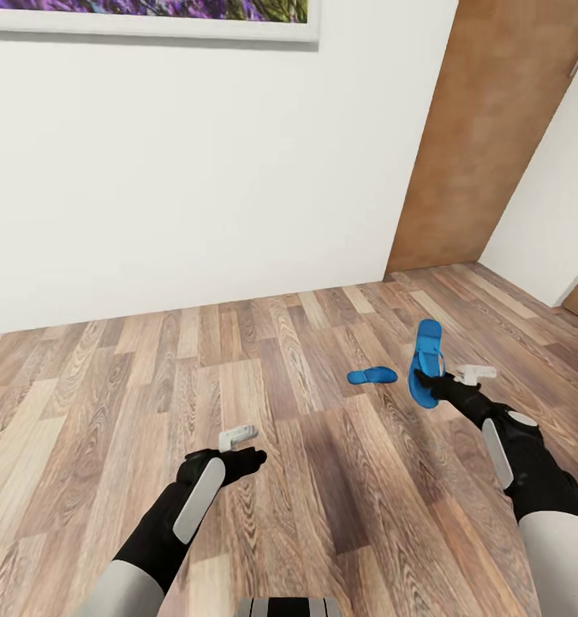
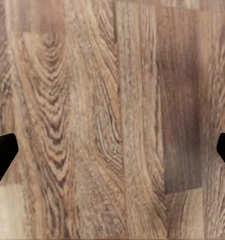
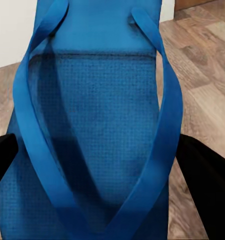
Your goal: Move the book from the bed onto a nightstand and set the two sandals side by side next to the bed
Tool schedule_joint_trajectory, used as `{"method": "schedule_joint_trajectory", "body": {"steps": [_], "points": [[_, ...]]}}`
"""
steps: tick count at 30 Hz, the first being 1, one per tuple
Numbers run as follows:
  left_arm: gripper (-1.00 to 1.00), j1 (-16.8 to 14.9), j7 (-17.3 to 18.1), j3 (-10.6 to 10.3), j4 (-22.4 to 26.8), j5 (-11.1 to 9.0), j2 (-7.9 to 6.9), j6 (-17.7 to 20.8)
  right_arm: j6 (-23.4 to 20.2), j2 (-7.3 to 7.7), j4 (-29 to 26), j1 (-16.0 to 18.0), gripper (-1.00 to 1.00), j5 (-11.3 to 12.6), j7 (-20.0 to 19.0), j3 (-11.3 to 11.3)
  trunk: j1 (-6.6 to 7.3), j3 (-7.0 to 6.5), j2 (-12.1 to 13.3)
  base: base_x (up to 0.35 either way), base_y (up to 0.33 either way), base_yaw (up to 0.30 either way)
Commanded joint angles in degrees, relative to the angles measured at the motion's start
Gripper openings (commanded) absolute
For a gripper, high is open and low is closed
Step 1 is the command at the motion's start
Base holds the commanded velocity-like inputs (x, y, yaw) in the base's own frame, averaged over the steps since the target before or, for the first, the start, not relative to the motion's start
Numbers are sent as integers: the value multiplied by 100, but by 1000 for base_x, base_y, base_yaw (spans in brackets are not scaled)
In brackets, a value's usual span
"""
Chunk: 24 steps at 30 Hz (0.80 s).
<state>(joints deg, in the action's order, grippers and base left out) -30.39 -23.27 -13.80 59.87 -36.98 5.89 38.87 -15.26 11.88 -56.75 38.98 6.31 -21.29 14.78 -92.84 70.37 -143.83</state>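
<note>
Two blue sandals are in view, and you have one of them: your right gripper (image 1: 429,378), at the right of the head view, is closed on the held sandal (image 1: 426,362), which stands nearly on end above the wood floor (image 1: 100,403). In the right wrist view the dark fingers (image 3: 205,177) press its two edges, with the straps meeting between them. The hold looks narrow and near one end, so a quick swing or turn of the wrist could, in my judgement, let it pivot or slip out. That arm reaches forward and slightly inward, forearm low. The other sandal (image 1: 372,375) lies flat on the floor just left of the held one, near the frame's centre. Your left gripper (image 1: 240,443), at lower left, hangs spread wide and empty over bare boards, its fingertips (image 2: 2,152) at the edges of the left wrist view. Beyond are a white wall (image 1: 194,171) and a brown door (image 1: 485,128) at upper right.
</note>
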Motion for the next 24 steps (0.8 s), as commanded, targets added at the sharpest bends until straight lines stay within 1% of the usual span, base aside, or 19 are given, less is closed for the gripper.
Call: {"method": "schedule_joint_trajectory", "body": {"steps": [1, 2, 4, 7, 8, 9, 15, 16, 24], "points": [[100, -2, -56, -8, -3, -60, -1, -7, -54, -15, -18, -1, -100, 22, 62, 6, 3, -18, 0, 0, 0, -240], [100, -2, -56, -8, -12, -61, -1, -18, -56, -27, -27, -1, -100, -22, 143, 3, 6, -40, 1, 0, 0, -245], [100, -2, -55, -8, -81, -62, 4, -52, -101, -71, -75, -7, -100, -262, 465, -5, 11, -85, 4, 0, 0, -257], [100, -2, -55, -8, -114, -63, 6, -56, -265, -77, -114, -8, -100, -314, 522, -8, 19, -151, 8, 0, 0, -263], [100, -2, -55, -8, -152, -58, 8, -57, -675, -79, -145, -5, -100, -350, 563, -9, 21, -173, 9, 0, 0, -265], [100, -4, -48, 8, -243, -63, 22, -90, -877, -82, -158, -4, -100, -369, 587, -10, 24, -195, 11, 0, 0, -266], [100, -10, -42, 81, -368, -67, 28, -298, -899, -87, -160, -4, -100, -374, 590, -10, 39, -328, 19, 0, 0, -266], [100, -54, -24, 112, -616, -136, 34, -450, -928, -96, -161, -4, -100, -371, 598, -12, 42, -350, 20, 0, 0, -266], [100, -62, -13, 114, -663, -240, 27, -489, -934, -105, -149, -4, -100, -375, 600, -17, 63, -528, 31, 0, 0, -266]]}}
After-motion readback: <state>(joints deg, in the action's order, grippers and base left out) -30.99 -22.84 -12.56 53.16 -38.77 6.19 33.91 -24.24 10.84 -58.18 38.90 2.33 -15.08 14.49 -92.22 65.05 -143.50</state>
